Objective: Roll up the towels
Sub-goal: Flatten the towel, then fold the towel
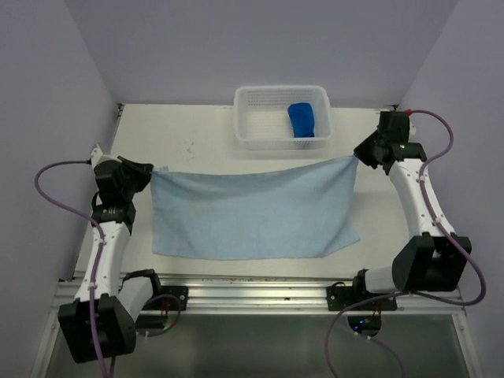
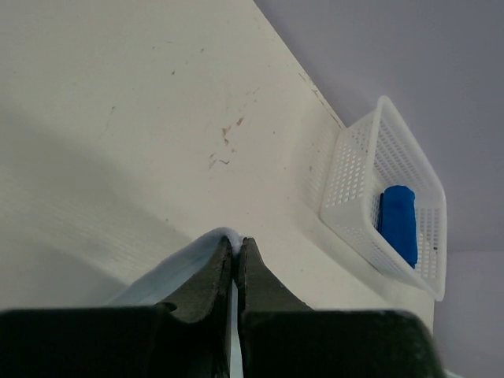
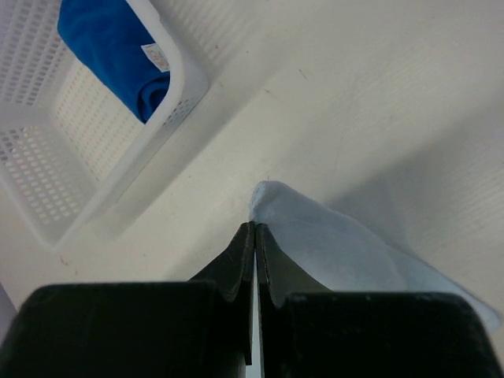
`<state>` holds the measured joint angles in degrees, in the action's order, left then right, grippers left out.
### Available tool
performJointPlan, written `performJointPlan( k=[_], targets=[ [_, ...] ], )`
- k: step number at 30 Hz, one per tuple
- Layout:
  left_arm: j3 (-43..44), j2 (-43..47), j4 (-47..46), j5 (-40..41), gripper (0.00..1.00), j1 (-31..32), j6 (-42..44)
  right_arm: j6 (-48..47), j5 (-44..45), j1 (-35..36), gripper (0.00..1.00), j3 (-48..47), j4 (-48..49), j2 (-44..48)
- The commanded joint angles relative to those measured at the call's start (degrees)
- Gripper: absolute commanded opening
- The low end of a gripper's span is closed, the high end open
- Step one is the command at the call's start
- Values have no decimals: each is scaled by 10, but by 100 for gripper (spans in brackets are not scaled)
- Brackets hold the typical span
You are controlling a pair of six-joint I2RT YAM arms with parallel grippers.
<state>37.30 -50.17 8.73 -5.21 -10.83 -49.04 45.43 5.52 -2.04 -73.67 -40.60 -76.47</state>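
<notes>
A white perforated plastic basket (image 1: 264, 118) sits at the far edge of the off-white table (image 1: 205, 146), a little right of centre and close to the back wall (image 1: 236, 39). It stands upright with its long side parallel to that wall, its sides a fine mesh of small holes under a solid rim. The walls on all three sides are pale lavender. A few brownish scuff marks (image 2: 224, 146) dot the tabletop left of the basket. Along the near edge runs a slotted metal rail (image 1: 252, 287). Below it lies a grey surface (image 1: 252, 339), possibly the floor, though that is hard to tell.
</notes>
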Motion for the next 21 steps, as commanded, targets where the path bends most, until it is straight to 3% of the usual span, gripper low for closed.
performJointPlan(
  k=[1, 5, 11, 21],
  targets=[
    [29, -74, -169, -22, 0, 1, -2, 14, -24, -2, 0, -36, 123, -63],
    [42, -147, -209, -31, 0, 1, 10, 2, -47, -2, 0, -46, 175, -133],
    [7, -179, -241, -34, 0, -1, 16, -14, -47, -2, 0, -5, 218, -131],
    [-135, -79, -242, -66, 0, -14, 10, -35, -23, -2, 0, 164, 200, -42]
  ],
)
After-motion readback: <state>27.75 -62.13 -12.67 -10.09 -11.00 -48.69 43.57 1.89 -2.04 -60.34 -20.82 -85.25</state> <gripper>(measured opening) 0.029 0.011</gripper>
